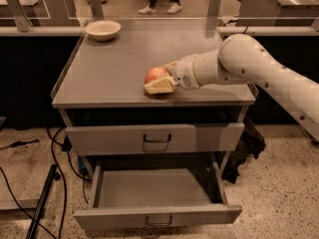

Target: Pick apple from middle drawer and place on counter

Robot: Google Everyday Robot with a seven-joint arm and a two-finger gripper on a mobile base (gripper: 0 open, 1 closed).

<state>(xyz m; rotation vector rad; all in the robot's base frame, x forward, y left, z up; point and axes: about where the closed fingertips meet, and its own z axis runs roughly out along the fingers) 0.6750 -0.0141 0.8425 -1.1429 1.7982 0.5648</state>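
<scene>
The red-orange apple (pixel 155 74) rests on the grey counter (pixel 114 68), near its front edge and right of centre. My gripper (pixel 159 77) reaches in from the right on a white arm and is opening around the apple, with one cream finger (pixel 159 86) in front of it and the other behind it. The middle drawer (pixel 157 216) is pulled out low at the front, and its inside shows empty.
A cream shallow bowl (pixel 103 30) stands at the counter's back left corner. A taller-fronted grey drawer (pixel 155 139) is shut just under the counter. Cables (pixel 55 183) and a dark rod lie on the floor to the left. Benches with clear panels run behind.
</scene>
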